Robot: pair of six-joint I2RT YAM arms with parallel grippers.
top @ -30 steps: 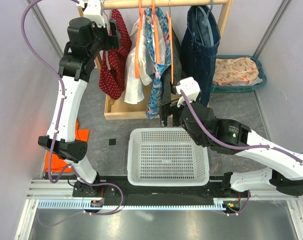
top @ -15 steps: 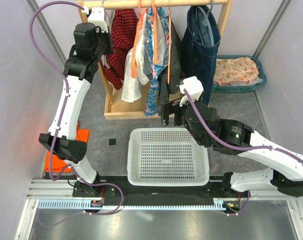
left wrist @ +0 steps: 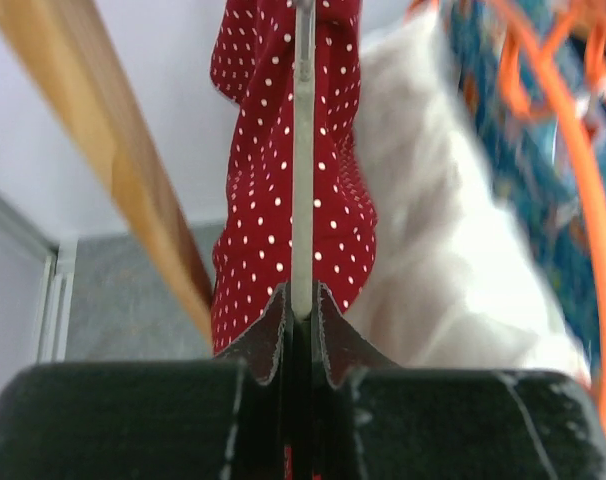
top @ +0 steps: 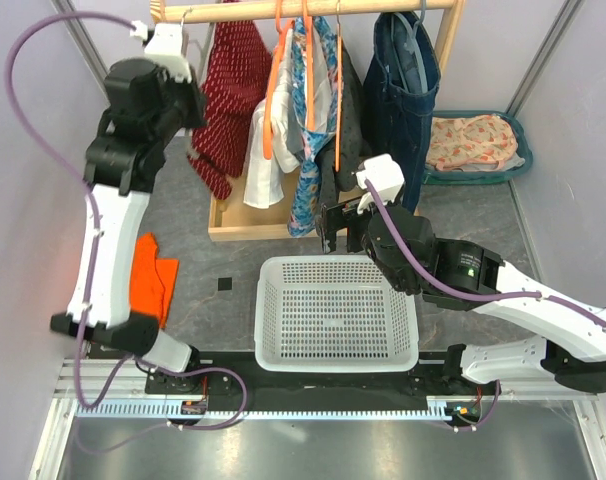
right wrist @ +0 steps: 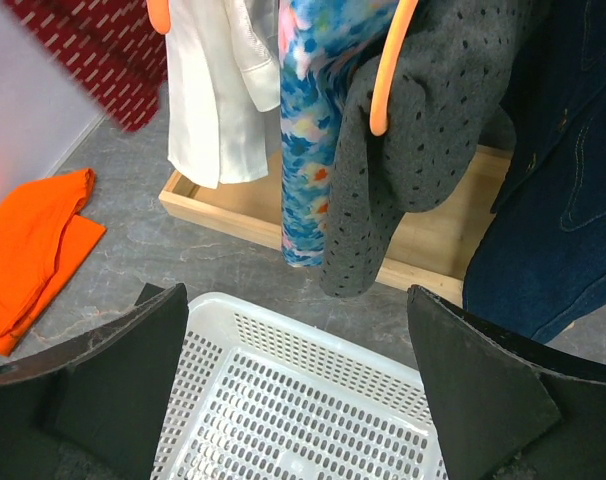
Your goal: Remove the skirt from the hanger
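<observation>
Nearest the arm bases sits one white slotted basket, nothing in it. To its left on the grey floor lie one orange cloth and one small black square. The right gripper hovers over the basket's far rim with its two fingers spread wide and nothing between them; one small green light glows on that arm.

Beyond the basket stands the rack's wooden base tray. Five garments hang from the wooden rail above it: the red polka-dot skirt at the left end, then a white shirt, a blue floral piece, a grey knit and dark denim. Three orange hangers carry the middle garments, as best I can count among the folds.

The left gripper is raised beside the skirt, its jaws pinched tight on the pale hanger, whose thin bar runs up the middle of the red cloth. The skirt is on that hanger, at the rail.

Farthest right, one teal basin holds one floral cloth.
</observation>
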